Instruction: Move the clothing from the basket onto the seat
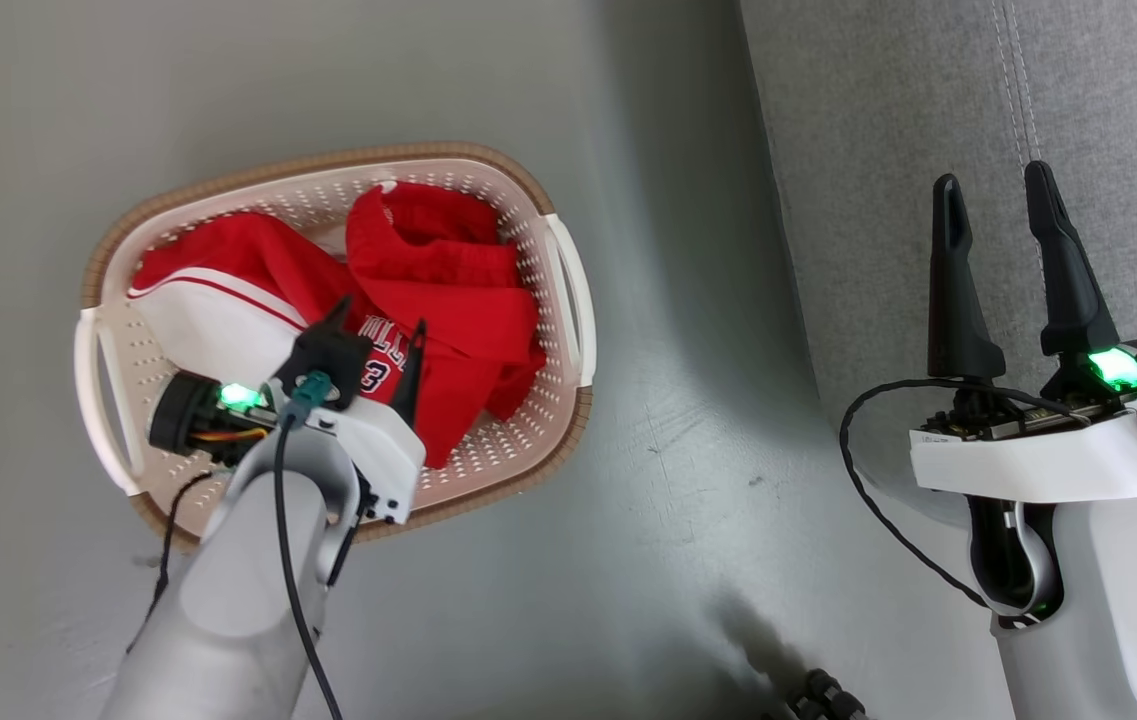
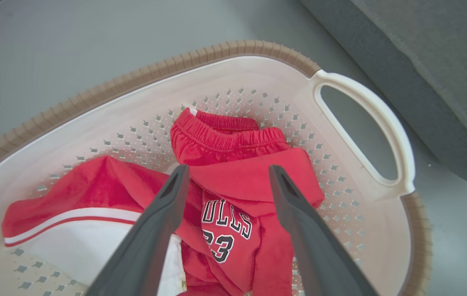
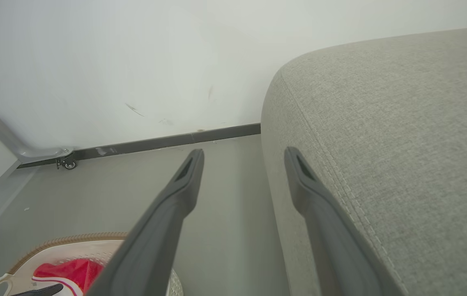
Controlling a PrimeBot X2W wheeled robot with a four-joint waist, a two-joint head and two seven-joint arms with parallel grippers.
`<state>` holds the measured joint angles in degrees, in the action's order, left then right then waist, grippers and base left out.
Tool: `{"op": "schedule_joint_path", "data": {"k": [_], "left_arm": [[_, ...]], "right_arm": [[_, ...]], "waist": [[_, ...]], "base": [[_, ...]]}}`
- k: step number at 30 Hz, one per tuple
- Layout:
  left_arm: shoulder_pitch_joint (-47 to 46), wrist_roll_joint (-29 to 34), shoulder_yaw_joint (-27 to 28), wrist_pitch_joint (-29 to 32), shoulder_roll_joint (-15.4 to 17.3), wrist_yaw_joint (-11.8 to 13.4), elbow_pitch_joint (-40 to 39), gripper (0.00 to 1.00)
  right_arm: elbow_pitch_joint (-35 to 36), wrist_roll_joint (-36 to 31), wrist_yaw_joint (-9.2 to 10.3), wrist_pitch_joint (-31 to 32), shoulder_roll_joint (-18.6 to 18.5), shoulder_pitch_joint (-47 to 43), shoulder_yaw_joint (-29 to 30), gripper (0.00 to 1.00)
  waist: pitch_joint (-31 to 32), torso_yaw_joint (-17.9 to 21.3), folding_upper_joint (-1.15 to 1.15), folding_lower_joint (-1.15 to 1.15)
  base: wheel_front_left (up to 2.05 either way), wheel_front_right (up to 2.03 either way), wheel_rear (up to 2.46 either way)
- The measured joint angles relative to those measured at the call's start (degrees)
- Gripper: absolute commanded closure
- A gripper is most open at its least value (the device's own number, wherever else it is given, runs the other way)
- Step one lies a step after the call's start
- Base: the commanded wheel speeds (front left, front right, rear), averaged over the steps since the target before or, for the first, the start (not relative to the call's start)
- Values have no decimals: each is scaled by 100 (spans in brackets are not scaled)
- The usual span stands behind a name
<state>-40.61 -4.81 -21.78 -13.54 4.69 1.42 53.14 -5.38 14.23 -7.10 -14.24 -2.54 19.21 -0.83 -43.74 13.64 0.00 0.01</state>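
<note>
Just ahead of the spread left jaws lies the clothing.

White lettering with black edging reads "ULLS", first letter cut by a fold, on red clothing. Number "23" at 6 o'clock of it. Head view: "3" legible, letters partial.

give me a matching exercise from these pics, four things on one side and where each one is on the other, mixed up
1 clothing
2 basket
3 left end effector
4 right end effector

a open, at the edge of the seat
b on the floor beside the seat
c piled inside the basket
d open, over the clothing

Pairs: 1-c, 2-b, 3-d, 4-a
</note>
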Motion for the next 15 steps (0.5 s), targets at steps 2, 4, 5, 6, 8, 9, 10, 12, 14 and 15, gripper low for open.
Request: {"op": "schedule_joint_path", "data": {"k": [2, 4, 5, 6, 8, 9, 10, 12, 14, 15], "left_arm": [[-81, -1, 18, 15, 30, -29, 47, 0], [-178, -1, 25, 44, 25, -49, 79, 0], [-220, -1, 25, 44, 20, -49, 90, 0], [-259, -1, 26, 44, 13, -49, 114, 0], [-324, -1, 29, 62, 2, -49, 178, 0], [-344, -1, 31, 68, 3, -49, 207, 0], [-367, -2, 36, 73, 7, -51, 235, 0], [-425, -10, 48, 101, 13, -56, 287, 0], [-487, -11, 69, 102, 15, -94, 326, 0], [-522, -14, 86, 121, 16, -94, 352, 0]], "right_arm": [[9, 16, -1, -5, 0, 3, 0, 0], [21, 40, -1, -5, 1, 9, 1, 0], [21, 42, -1, -5, 1, 24, 0, 0], [22, 42, -1, -5, 1, 58, 0, 0], [64, 52, -1, -15, 1, 116, -4, 0], [87, 66, -1, -22, 1, 119, -10, 0], [94, 92, -2, -22, 1, 119, -14, 0], [102, 98, -1, -22, 1, 119, -16, 0], [105, 98, -1, -22, 1, 120, -20, 0], [107, 98, -1, -22, 1, 121, -22, 0]], "waist": [[-48, 40, 0, 0], [-95, 77, 0, 0], [-119, 95, 0, 0], [-142, 112, 0, 0], [-188, 144, 0, 0], [-211, 159, 0, 0], [-233, 172, 0, 0], [-277, 197, 0, 0], [-319, 218, 0, 0], [-340, 227, 0, 0]], "base": [[0, 0, 0], [0, 0, 0], [0, 0, 0], [0, 0, 0], [0, 0, 0], [0, 0, 0], [0, 0, 0], [0, 0, 0], [0, 0, 0], [0, 0, 0]]}}
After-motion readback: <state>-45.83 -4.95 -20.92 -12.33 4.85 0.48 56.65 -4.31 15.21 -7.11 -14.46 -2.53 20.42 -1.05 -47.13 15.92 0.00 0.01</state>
